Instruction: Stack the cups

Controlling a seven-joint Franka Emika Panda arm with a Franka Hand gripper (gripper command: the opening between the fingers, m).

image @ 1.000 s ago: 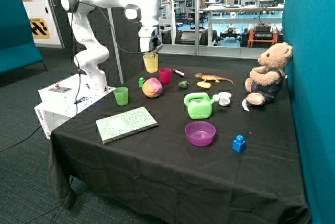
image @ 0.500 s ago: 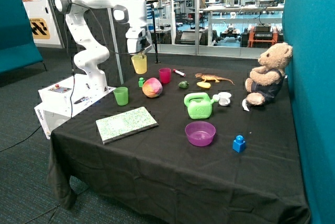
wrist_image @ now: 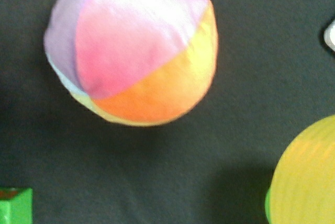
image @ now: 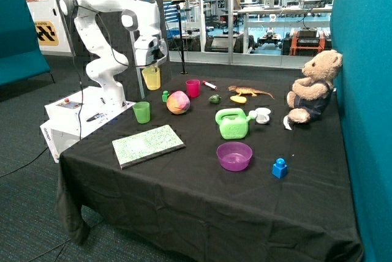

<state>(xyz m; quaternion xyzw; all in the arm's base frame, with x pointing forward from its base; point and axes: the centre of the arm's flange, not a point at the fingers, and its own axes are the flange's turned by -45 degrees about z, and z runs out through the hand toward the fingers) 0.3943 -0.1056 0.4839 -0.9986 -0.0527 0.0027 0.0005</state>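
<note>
Three cups are in play here and none of them is nested yet, so the stacking looks barely started. The gripper (image: 150, 65) has its fingers closed on the rim of the yellow cup (image: 150, 78), which hangs in the air above the table (image: 184, 201), more or less over the green cup (image: 141, 112) that sits near the table edge by the robot base. The pink cup (image: 193, 88) stands further back, well apart from the other two, close to a marker (image: 209, 84). In the wrist view the yellow cup (wrist_image: 306, 177) fills one corner, with a sliver of green peeking out just beside it, and the soft multicoloured ball (wrist_image: 133, 46) lies on the black cloth below. These tumblers look like thin light plastic: hardly any weight, stiff enough not to crumple, but smooth and a bit slippery, and easy to tip if nudged. Pinching one wall at the rim seems like the sensible hold, since it leaves the bottom free to drop into the next cup. The likely snag is lining it up: an off-centre drop would probably just knock the green one over.
</note>
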